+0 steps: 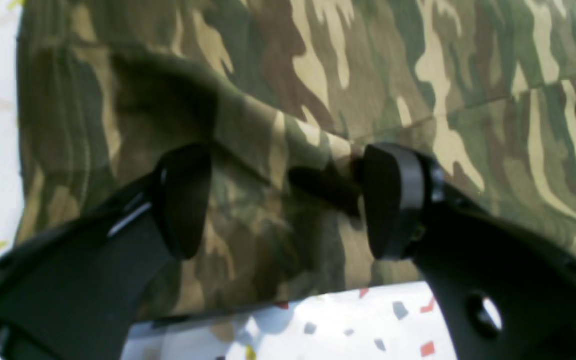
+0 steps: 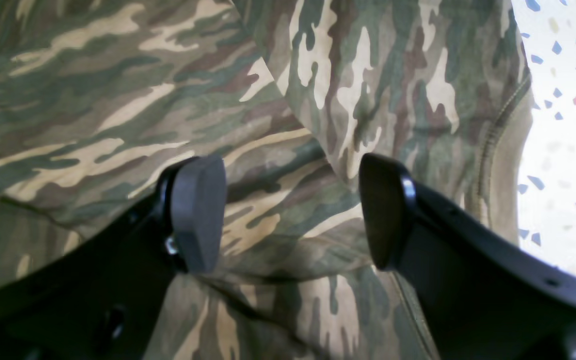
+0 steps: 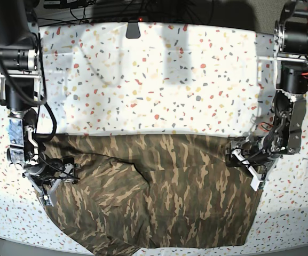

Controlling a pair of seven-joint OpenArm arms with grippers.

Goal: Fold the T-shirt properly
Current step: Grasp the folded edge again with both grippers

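Observation:
The camouflage T-shirt (image 3: 159,197) lies spread over the near half of the table, with wrinkles near its middle and its lower left part bunched. My left gripper (image 3: 238,158) is low over the shirt's right edge. In the left wrist view it (image 1: 288,200) stands open, and a raised fold of the T-shirt (image 1: 318,75) runs between its fingers. At the shirt's left edge my right gripper (image 3: 62,169) is down as well. The right wrist view shows it (image 2: 290,212) open above the T-shirt (image 2: 118,100), close to a sleeve with a stitched hem (image 2: 493,145).
The speckled white table (image 3: 159,80) stretches behind the shirt. Cables and a dark bracket (image 3: 133,29) sit at the far edge. Both arm bases (image 3: 17,58) stand at the table's back corners. The shirt's hem nearly reaches the front edge.

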